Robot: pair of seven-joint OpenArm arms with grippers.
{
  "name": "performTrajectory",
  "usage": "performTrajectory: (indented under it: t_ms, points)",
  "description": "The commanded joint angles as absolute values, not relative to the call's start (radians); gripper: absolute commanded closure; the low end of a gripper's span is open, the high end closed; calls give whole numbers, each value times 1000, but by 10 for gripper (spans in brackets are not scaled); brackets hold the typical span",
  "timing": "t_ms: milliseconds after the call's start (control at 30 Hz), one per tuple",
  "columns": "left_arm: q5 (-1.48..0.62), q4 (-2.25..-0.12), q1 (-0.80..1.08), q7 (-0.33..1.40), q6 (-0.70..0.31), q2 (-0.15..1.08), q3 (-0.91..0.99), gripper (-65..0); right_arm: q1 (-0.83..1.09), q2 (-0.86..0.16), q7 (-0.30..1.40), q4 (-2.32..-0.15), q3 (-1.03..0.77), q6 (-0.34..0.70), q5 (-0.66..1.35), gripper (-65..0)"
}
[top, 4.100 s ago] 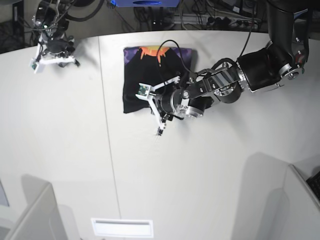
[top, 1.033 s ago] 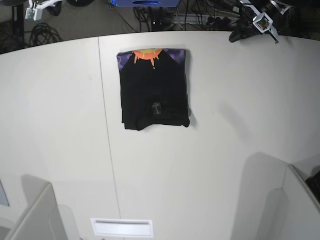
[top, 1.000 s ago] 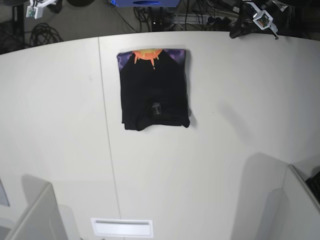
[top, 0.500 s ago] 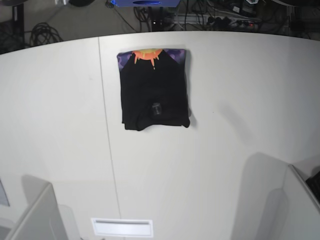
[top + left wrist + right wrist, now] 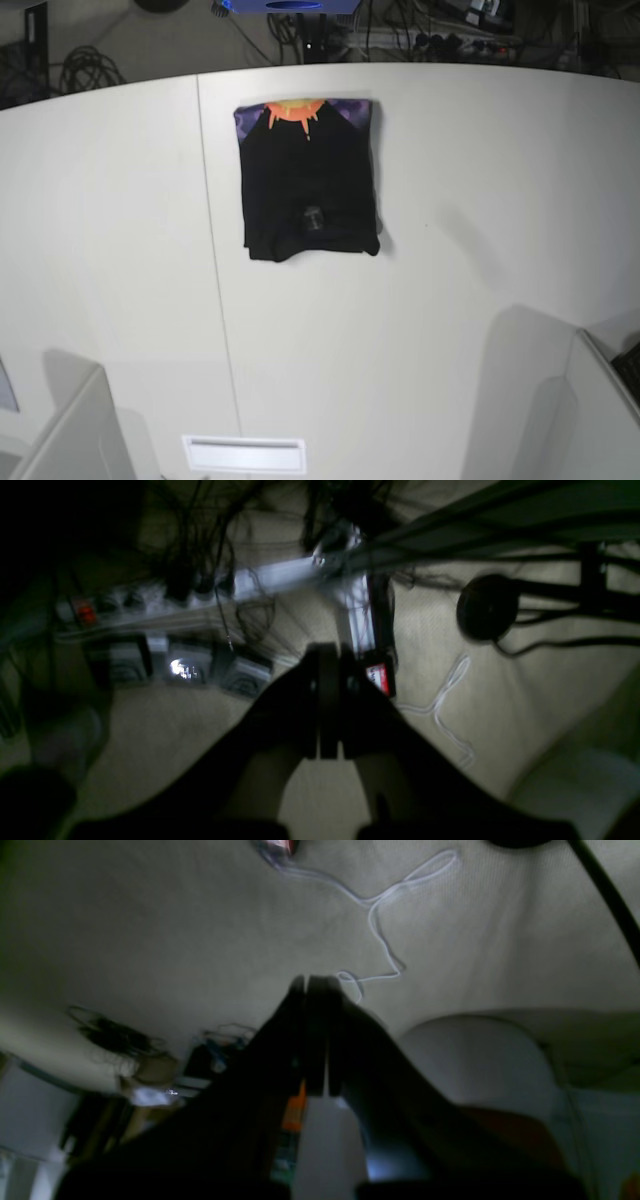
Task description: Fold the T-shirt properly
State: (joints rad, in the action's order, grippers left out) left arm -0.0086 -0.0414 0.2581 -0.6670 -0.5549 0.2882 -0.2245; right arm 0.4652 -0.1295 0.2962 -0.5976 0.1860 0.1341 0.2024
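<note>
The T-shirt [image 5: 309,180] lies folded into a black rectangle at the back middle of the white table [image 5: 450,300], with an orange and purple print strip along its far edge. Neither arm shows in the base view. In the left wrist view my left gripper [image 5: 327,655] is shut with nothing in it, pointing at the floor and cables. The right wrist view shows my right gripper [image 5: 312,985] shut and empty too, over a carpeted floor. Both are away from the T-shirt.
A power strip [image 5: 150,597] and tangled cables lie on the floor below the left gripper. A white cable [image 5: 380,925] snakes over the carpet. A table seam [image 5: 215,260] runs left of the shirt. Grey partitions [image 5: 70,430] stand at the near corners.
Both arms, still at the top corners of the base view earlier, have withdrawn out of it. The folded T-shirt has not moved.
</note>
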Motion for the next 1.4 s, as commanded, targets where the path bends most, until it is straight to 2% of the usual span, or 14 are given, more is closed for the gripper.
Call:
performTrajectory:
  t_ms: [0, 133, 233, 333, 467, 1367]
  points:
    - [-8, 0, 223, -671, -564, 280, -257, 0, 424, -139, 265, -486, 208, 136, 194, 0]
    - [-21, 0, 134, -633, -553, 229, -291, 0, 278, -136, -94, -133, 295, 136, 194, 0]
    - [-21, 0, 136, -486, -466, 228, -289, 0, 246, -145, -211, -85, 320, 136, 194, 0]
    - [-21, -90, 154, -375, -352, 228, -291, 0, 209, -168, -214, -85, 318, 136, 194, 0]
    - [-21, -94, 150, -364, -268, 228, -289, 0, 171, -168, -220, -85, 318, 136, 194, 0]
    - [-21, -88, 153, -364, -259, 206, -289, 0, 154, -131, -269, -117, 314, 134, 197, 0]
